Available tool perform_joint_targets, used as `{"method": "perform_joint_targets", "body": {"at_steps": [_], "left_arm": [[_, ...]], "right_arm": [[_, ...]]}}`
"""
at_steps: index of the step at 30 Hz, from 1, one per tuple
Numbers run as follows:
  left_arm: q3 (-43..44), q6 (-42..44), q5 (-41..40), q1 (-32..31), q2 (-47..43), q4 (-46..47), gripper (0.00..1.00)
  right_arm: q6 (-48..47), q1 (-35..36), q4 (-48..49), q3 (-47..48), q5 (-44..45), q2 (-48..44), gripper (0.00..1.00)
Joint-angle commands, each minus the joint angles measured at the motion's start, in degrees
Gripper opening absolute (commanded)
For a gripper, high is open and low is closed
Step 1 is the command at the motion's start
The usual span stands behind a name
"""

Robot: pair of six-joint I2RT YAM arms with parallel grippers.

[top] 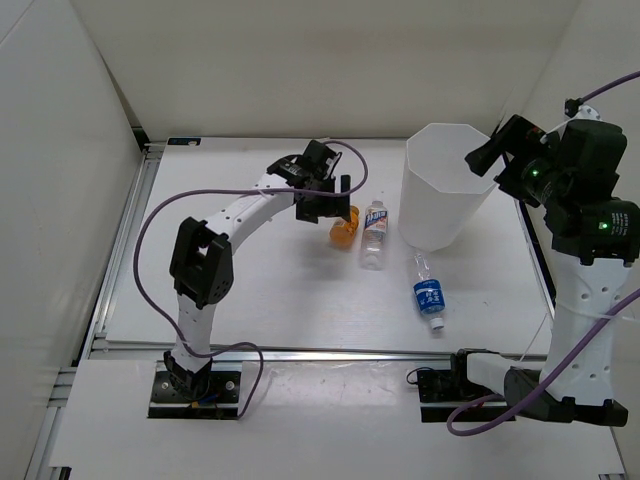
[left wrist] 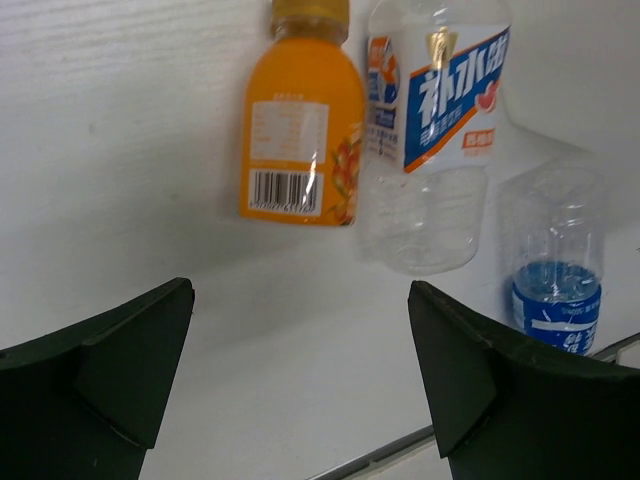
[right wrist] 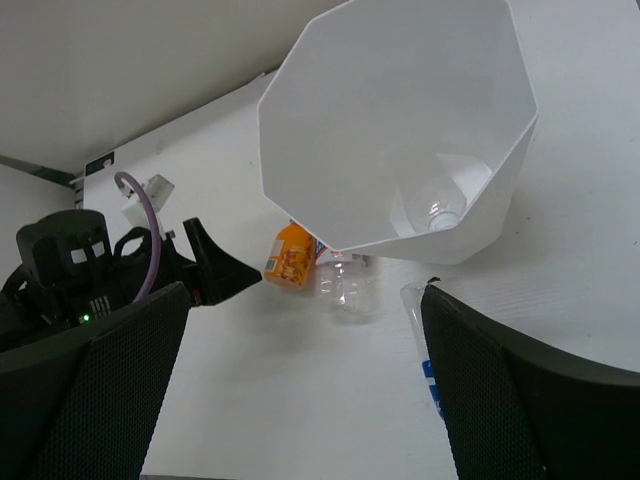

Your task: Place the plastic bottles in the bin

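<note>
From above: the left gripper [top: 338, 200] hovers right over the orange bottle [top: 343, 234], which lies on the desk [top: 260, 300] just beside the white-and-orange labelled bottle [top: 373, 236]. The blue-label bottle [top: 429, 293] lies apart from those two, nearer the arm bases, in front of the bin [top: 440, 215]. The right gripper [top: 487, 157] hangs at the bin's right rim.

Left wrist view: the fingers [left wrist: 120, 370] stand wide apart with nothing between them. The orange bottle sits ahead of the gap, untouched. The labelled one is close on its right, and the blue-label one is further right.

Right wrist view: these fingers [right wrist: 110, 380] are spread wide and empty too. The camera looks straight into the bin's open mouth, and there, on the bin's floor, rests the plain clear bottle [right wrist: 436, 208] — clear of both fingers.
</note>
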Motion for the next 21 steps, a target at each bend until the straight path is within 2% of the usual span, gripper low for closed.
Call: {"method": "perform_joint_targets", "body": {"at_steps": [1,6,12,16,21], "left_arm": [[3.8,-2.0,2.0,0.0,1.2,1.6,0.99],[5.2,-2.0,1.4,0.5,2.4,1.6,0.99],[5.6,3.5,-2.4,0.5,4.3,4.2,0.99],[12.6,7.0,-4.6,0.5,8.7,4.9,0.99],[16.9,9.7,-5.7,0.5,14.2,4.9,0.99]], "right_arm": [[-2.3,0.0,-0.6,0.8,-0.9,-0.6,1.00],[-2.8,0.0,-0.6,-0.9,-1.4,-0.1,1.00],[-2.3,0.0,-0.6,-2.1,-2.7,-0.1,1.00],[-1.8,0.0,-0.6,-3.3,-3.2,-0.1,1.00],[-1.8,0.0,-0.6,-2.7,-3.2,1.0,1.00]]}}
